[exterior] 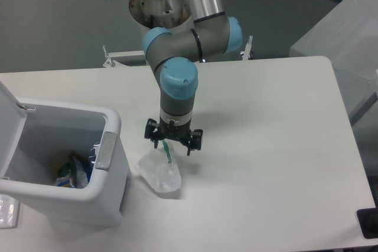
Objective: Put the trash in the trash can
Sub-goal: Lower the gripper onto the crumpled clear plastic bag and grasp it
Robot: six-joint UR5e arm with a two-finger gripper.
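Just left of the frame's centre, the tool (pixel 173 143) hangs from the arm with its fingers spread apart, grasping nothing, directly above the crumpled white wad (pixel 158 173). The wad lies on the white surface (pixel 277 163), and its green strip (pixel 169 151) stands up between the two open fingers; whether either finger touches the strip cannot be told. The wad sits just beside the right wall of the trash can (pixel 59 196), which fills the lower left of the frame with its lid (pixel 9 107) tipped open at the left edge and a grey tab (pixel 106 150) on its right rim. Inside the can, near the bottom, lies the crushed bottle (pixel 74 172) with bluish colouring.
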